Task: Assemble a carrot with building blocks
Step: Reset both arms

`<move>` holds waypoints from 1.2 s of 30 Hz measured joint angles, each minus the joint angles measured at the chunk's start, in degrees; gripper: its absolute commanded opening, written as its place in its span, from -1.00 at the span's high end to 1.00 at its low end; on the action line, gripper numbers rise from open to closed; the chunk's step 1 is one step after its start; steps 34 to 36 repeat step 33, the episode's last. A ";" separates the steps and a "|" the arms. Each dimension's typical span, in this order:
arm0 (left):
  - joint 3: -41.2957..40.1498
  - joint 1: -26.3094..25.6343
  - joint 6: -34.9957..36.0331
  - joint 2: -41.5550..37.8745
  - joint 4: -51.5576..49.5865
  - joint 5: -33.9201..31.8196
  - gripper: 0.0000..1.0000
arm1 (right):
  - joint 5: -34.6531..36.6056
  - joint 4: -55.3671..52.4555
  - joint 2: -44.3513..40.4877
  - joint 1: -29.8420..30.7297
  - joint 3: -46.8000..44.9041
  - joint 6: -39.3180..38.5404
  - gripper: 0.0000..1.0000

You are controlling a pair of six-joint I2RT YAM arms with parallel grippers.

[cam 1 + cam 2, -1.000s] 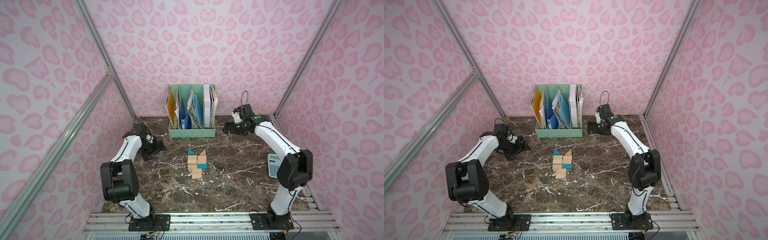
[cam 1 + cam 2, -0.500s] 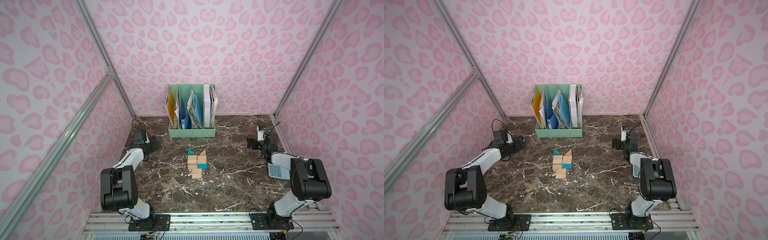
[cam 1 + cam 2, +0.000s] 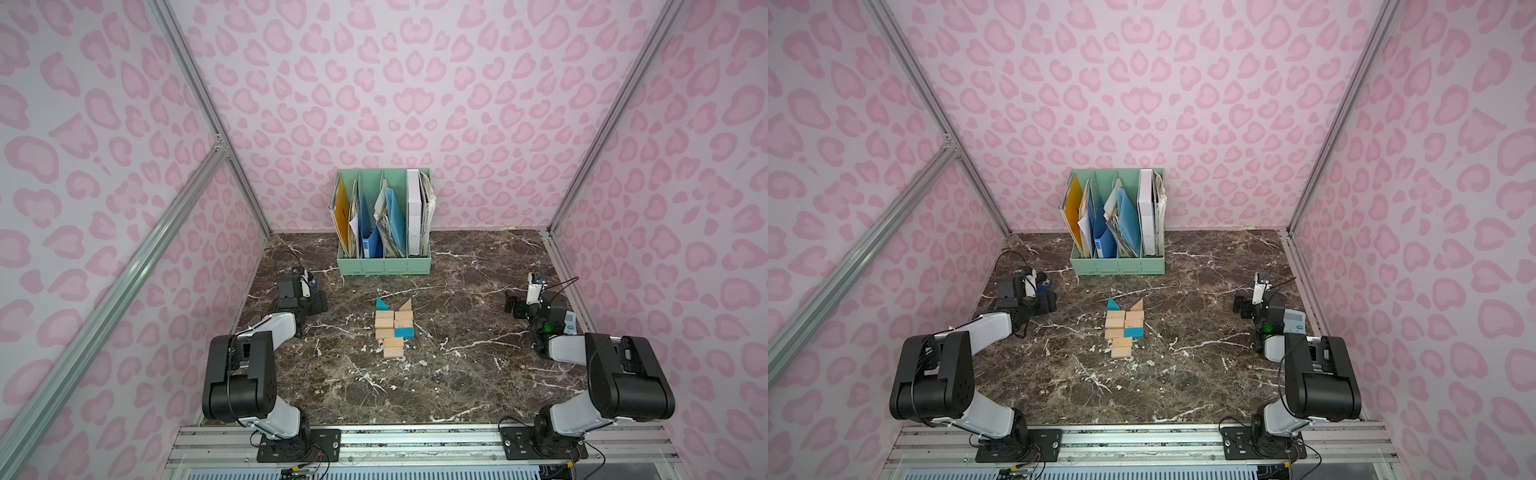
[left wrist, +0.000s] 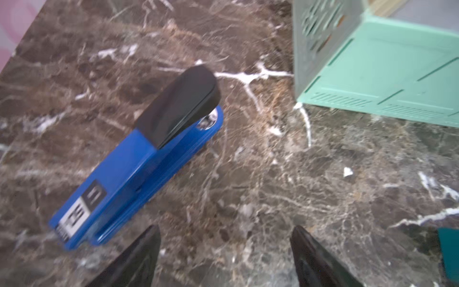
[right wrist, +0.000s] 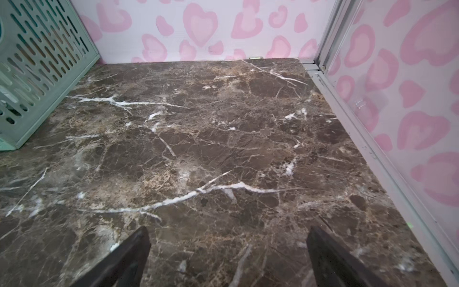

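Note:
The carrot [image 3: 392,328] [image 3: 1124,328] lies flat in the middle of the marble table: tan building blocks in rows that narrow toward the front, with a teal rectangle [image 3: 404,332] on its right side. A teal triangle [image 3: 381,304] and a tan triangle [image 3: 406,305] sit at its far end. My left gripper [image 3: 318,302] [image 4: 224,228] is low at the left, well clear of the carrot, open and empty. My right gripper [image 3: 513,308] [image 5: 227,229] is low at the right, open over bare marble. A teal block's edge [image 4: 449,251] shows in the left wrist view.
A blue and black stapler [image 4: 149,159] lies just beside the left gripper. A mint file organiser [image 3: 384,264] with folders stands at the back centre. A calculator [image 3: 570,322] lies by the right wall under the right arm. White crumbs dot the marble in front of the carrot.
Both arms have pulled back and folded low at their sides. The right gripper swung from beside the organiser to the right wall. The left fingers have narrowed slightly. The carrot has not moved.

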 measured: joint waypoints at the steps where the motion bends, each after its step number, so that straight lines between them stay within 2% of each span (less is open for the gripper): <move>1: -2.27 -0.28 1.18 -0.90 3.06 -0.15 -0.95 | -0.04 2.19 -0.17 0.42 -1.03 -0.13 -1.00; 4: -15.80 -1.11 1.49 -2.99 19.08 -2.27 -0.98 | -0.68 16.04 -0.68 2.32 -10.56 -1.62 -1.00; 6: -19.21 -1.27 1.42 -4.74 18.82 -3.61 -0.99 | 1.81 20.96 0.70 2.71 -15.43 -1.62 -1.00; 8: -17.33 -1.33 1.46 -3.93 23.08 -4.48 -0.98 | 3.39 23.96 -0.31 4.76 -16.09 -2.69 -1.00; 10: -11.52 -1.53 1.49 -2.14 20.55 -5.03 -0.98 | 3.80 28.83 -0.52 6.45 -16.06 -3.87 -1.00; 11: -10.84 -1.73 1.75 -2.08 22.36 -5.38 -0.98 | 4.96 31.08 0.28 6.51 -15.91 -3.91 -1.00; 12: -11.23 -1.95 2.38 -2.51 24.26 -5.05 -0.98 | 5.84 31.67 0.87 6.51 -15.63 -4.11 -1.00; 15: -10.45 -2.43 2.51 -1.99 20.83 -4.81 -0.99 | 6.82 31.36 0.37 6.51 -14.51 -4.57 -1.00; 29: -10.32 -2.45 2.73 -2.05 19.89 -4.61 -0.98 | 9.09 34.32 1.29 6.82 -15.06 -4.66 -1.00; 33: -10.32 -2.43 2.73 -2.05 19.82 -4.44 -0.98 | 4.50 31.10 1.29 2.29 -11.54 -3.50 -1.00; 36: -10.32 -2.43 2.73 -2.05 19.82 -4.44 -0.98 | 4.50 31.10 1.29 2.29 -11.54 -3.50 -1.00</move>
